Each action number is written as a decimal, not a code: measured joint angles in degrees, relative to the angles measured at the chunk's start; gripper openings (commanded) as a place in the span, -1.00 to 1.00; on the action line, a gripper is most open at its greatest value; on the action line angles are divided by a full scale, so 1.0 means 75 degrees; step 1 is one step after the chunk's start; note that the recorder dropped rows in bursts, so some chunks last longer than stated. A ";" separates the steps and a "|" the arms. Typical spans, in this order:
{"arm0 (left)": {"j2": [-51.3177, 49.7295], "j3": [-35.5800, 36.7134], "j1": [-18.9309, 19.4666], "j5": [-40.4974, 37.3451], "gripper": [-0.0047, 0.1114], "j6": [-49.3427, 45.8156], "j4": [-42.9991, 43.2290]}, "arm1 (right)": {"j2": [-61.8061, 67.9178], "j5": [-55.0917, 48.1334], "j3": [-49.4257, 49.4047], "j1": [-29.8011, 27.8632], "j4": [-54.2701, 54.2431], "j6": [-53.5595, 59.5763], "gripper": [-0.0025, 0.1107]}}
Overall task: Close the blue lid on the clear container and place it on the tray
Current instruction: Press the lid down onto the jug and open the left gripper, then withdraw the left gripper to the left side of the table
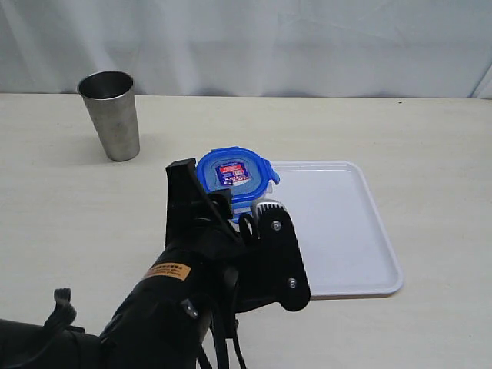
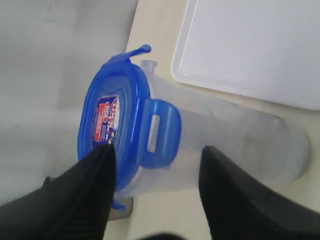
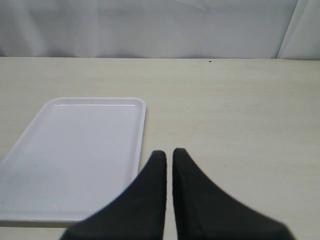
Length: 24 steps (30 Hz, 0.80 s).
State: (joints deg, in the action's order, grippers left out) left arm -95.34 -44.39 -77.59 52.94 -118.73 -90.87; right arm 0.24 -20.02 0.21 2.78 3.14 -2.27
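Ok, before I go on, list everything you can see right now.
cup: 1, steel, upright on the table, far left in the exterior view
lid: 1, blue with sticker, on top of the container
container: 1, clear, upright on the table beside the tray
tray: 1, white, on the table, right of the container
table: 1, beige
curtain: 1, white, behind the table
left tool: 1, black, open, in front of the container
right tool: 1, black, shut, over the table near the tray
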 measured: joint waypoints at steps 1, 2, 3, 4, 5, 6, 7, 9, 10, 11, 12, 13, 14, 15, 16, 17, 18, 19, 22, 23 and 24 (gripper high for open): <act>0.0000 0.0000 0.0000 0.0031 -0.05 0.0000 -0.0055 | 0.0000 0.0000 0.0000 0.0000 0.0000 0.0000 -0.88; 0.0000 0.0000 0.0000 0.0100 -0.05 0.0000 -0.0111 | 0.0000 0.0000 0.0000 0.0000 0.0000 0.0000 -0.88; 0.0000 0.0000 0.0000 0.0159 -0.05 0.0000 -0.0175 | 0.0000 0.0000 0.0000 0.0000 0.0000 0.0000 -0.88; 0.0000 0.0000 0.0000 0.0238 -0.05 0.0000 -0.0237 | 0.0000 0.0000 0.0000 0.0000 0.0000 0.0000 -0.88; 0.0000 0.0000 0.0000 0.0291 -0.05 0.0000 -0.0296 | 0.0000 0.0000 0.0000 0.0000 0.0000 0.0000 -0.88; 0.0000 0.0000 0.0000 0.0358 -0.05 0.0000 -0.0333 | 0.0000 0.0000 0.0000 0.0000 0.0000 0.0000 -0.88; 0.0000 0.0000 0.0000 0.0416 -0.05 -0.0019 -0.0398 | 0.0000 0.0000 0.0000 0.0000 0.0000 0.0000 -0.88; 0.0000 0.0000 0.0000 0.0503 -0.05 -0.0129 -0.0538 | 0.0000 0.0000 0.0000 0.0000 0.0000 0.0000 -0.88; 0.0000 0.0000 0.0000 0.0524 -0.05 -0.0180 -0.0643 | 0.0000 0.0000 0.0000 0.0000 0.0000 0.0000 -0.88; 0.0000 0.0000 0.0000 0.0549 -0.05 -0.0219 -0.0708 | 0.0000 0.0000 0.0000 0.0000 0.0000 0.0000 -0.88; 0.0000 0.0000 0.0000 0.0557 -0.05 -0.0252 -0.0786 | 0.0000 0.0000 0.0000 0.0000 0.0000 0.0000 -0.88; 0.0000 0.0000 0.0000 0.0630 -0.05 -0.0289 -0.0837 | 0.0000 0.0000 0.0000 0.0000 0.0000 0.0000 -0.88; 0.0000 0.0000 0.0000 0.0704 -0.05 -0.0289 -0.0895 | 0.0000 0.0000 0.0000 0.0000 0.0000 0.0000 -0.88; 0.0000 0.0000 0.0000 0.0784 -0.05 -0.0289 -0.0915 | 0.0000 0.0000 0.0000 0.0000 0.0000 0.0000 -0.88; 0.0000 0.0000 0.0000 0.0953 -0.05 -0.0289 -0.0956 | 0.0000 0.0000 0.0000 0.0000 0.0000 0.0000 -0.88; 0.0000 0.0004 0.0000 0.1064 -0.06 -0.0289 -0.0953 | 0.0000 0.0000 0.0000 0.0000 0.0000 0.0000 -0.88; 0.0000 0.0004 0.0000 0.1179 -0.06 -0.0289 -0.0953 | 0.0000 0.0000 0.0000 0.0000 0.0000 0.0000 -0.88; 0.0000 0.0004 0.0000 0.1329 -0.06 -0.0289 -0.0975 | 0.0000 0.0000 0.0000 0.0000 0.0000 0.0000 -0.88; 0.0000 0.0004 0.0000 0.1715 -0.06 -0.0258 -0.0975 | 0.0000 0.0000 0.0000 0.0000 0.0000 0.0000 -0.88; 0.0000 0.0004 0.0000 0.1882 -0.06 -0.0246 -0.0975 | 0.0000 0.0000 0.0000 0.0000 0.0000 0.0000 -0.88; 0.0000 0.0004 0.0000 0.2005 -0.06 -0.0184 -0.0975 | 0.0000 0.0000 0.0000 0.0000 0.0000 0.0000 -0.88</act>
State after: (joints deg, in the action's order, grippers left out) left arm -95.34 -44.36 -77.59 67.98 -120.12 -98.19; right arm 0.24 -20.02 0.21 2.78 3.14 -2.27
